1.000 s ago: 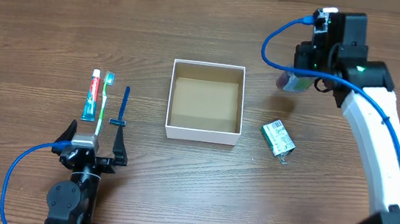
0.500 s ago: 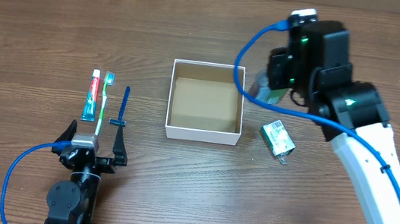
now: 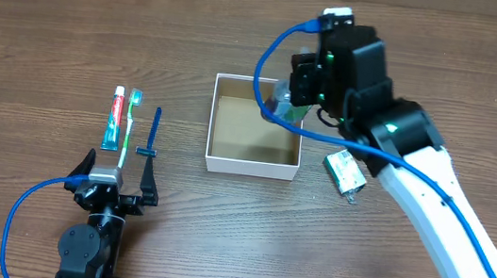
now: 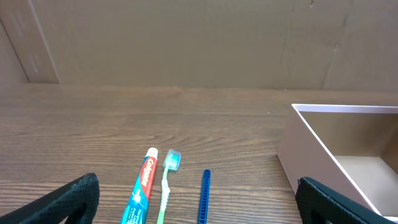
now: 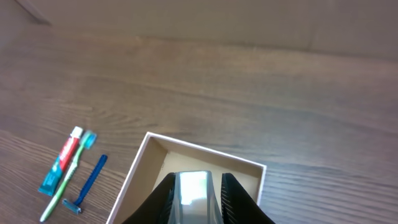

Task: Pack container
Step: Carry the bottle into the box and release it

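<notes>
While right claw (image 5: 197, 198) grips small item (image 3: 280, 101) above box (image 3: 250, 167) corner, left claw (image 3: 118, 169) gapes; box likely light, flimsy: pinch wall.

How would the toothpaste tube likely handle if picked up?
The toothpaste looks like a small flattened tube, so probably light and unlikely to roll. Its glossy body may dent or slip under a pinch.

Tabletop (image 3: 73, 23): brown wood grain, matt and smooth. Container (image 3: 251, 167): matt white card walls, plain brown cardboard floor. Toothpaste tube (image 3: 114, 120), toothbrush (image 3: 130, 123), razor (image 3: 153, 132): smooth plastic, the tube glossy. Green packet (image 3: 346, 171): shiny crinkled wrapper. Gripped item (image 5: 194, 190): glossy, pale.
</notes>
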You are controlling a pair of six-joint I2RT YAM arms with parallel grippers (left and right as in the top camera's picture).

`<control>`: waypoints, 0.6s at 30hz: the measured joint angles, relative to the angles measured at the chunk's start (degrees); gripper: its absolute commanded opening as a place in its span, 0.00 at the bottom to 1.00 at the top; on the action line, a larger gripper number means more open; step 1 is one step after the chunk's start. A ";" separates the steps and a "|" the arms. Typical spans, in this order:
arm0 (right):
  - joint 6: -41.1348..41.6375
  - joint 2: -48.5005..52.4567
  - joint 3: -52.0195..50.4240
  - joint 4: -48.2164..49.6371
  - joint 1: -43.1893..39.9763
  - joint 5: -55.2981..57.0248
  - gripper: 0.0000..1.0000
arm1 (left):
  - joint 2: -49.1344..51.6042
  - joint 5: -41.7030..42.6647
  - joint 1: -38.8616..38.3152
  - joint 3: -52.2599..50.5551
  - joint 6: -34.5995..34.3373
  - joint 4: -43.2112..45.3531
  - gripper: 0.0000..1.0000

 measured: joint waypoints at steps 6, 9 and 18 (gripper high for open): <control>0.63 7.30 -0.04 3.67 0.17 0.24 0.23 | 0.00 0.00 0.00 0.00 0.00 -0.02 1.00; 0.66 9.11 -0.04 5.16 0.17 1.03 0.23 | 0.00 0.00 0.00 0.00 0.00 0.00 1.00; -0.68 13.60 -0.04 7.28 0.17 3.19 0.23 | 0.00 0.00 0.00 0.00 0.00 0.00 1.00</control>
